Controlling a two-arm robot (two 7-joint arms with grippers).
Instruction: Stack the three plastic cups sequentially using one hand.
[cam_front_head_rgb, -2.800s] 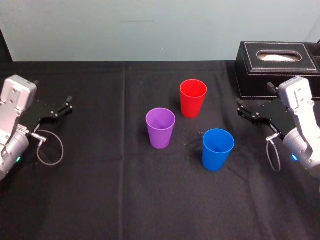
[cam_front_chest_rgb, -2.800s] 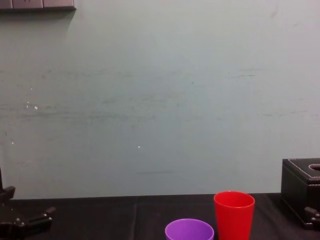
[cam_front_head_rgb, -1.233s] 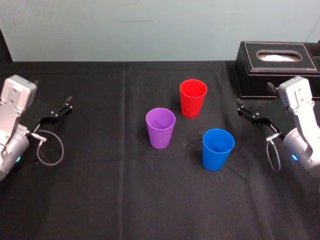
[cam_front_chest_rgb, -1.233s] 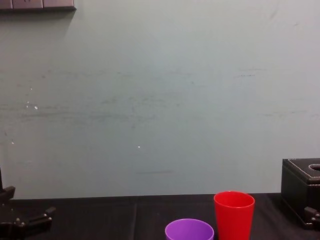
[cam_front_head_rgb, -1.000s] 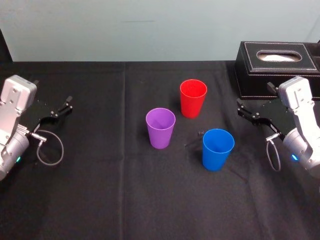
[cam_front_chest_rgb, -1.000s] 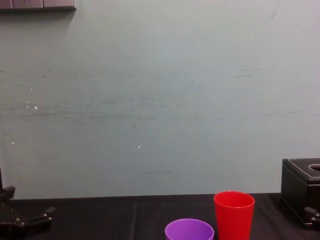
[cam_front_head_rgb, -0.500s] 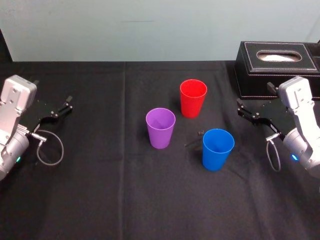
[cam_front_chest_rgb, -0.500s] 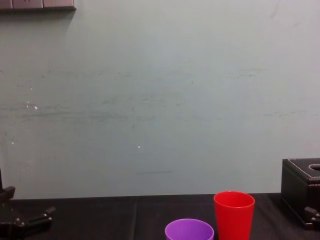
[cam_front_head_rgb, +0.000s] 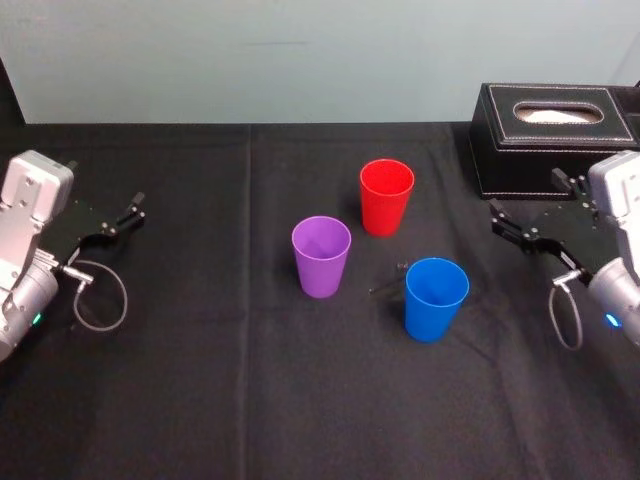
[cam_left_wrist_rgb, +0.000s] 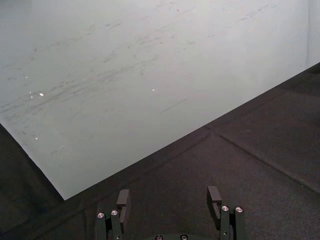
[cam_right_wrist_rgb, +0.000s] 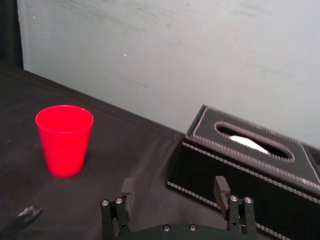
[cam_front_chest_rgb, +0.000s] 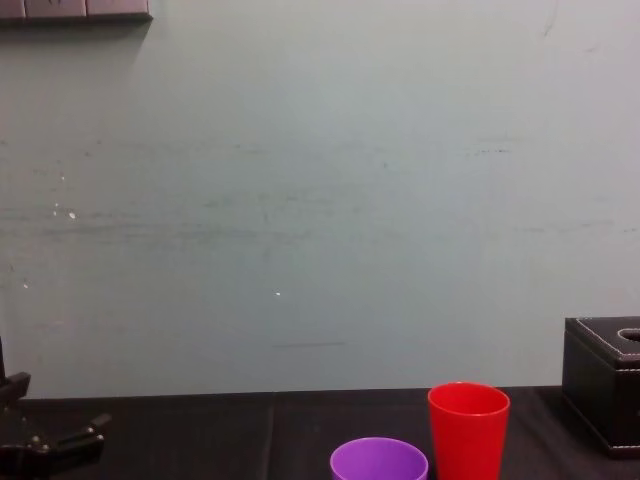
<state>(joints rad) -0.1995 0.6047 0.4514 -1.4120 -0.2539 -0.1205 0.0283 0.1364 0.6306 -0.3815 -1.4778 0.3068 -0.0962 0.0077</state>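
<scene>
Three cups stand upright and apart on the black table: a red cup (cam_front_head_rgb: 386, 196) farthest back, a purple cup (cam_front_head_rgb: 321, 256) to its left, a blue cup (cam_front_head_rgb: 435, 298) nearest and to the right. The red cup (cam_right_wrist_rgb: 64, 140) also shows in the right wrist view, and the red cup (cam_front_chest_rgb: 467, 428) and the purple cup's rim (cam_front_chest_rgb: 379, 460) in the chest view. My right gripper (cam_front_head_rgb: 526, 220) hangs open and empty right of the blue cup, in front of the black box. My left gripper (cam_front_head_rgb: 122, 218) is parked open at the table's left, far from the cups.
A black stitched tissue box (cam_front_head_rgb: 553, 138) stands at the back right, close behind the right gripper. A small dark piece (cam_front_head_rgb: 398, 267) lies between the red and blue cups. A pale wall runs behind the table's far edge.
My right arm has shifted to the right, away from the cups, with its gripper still open. The cups and the left arm have not moved.
</scene>
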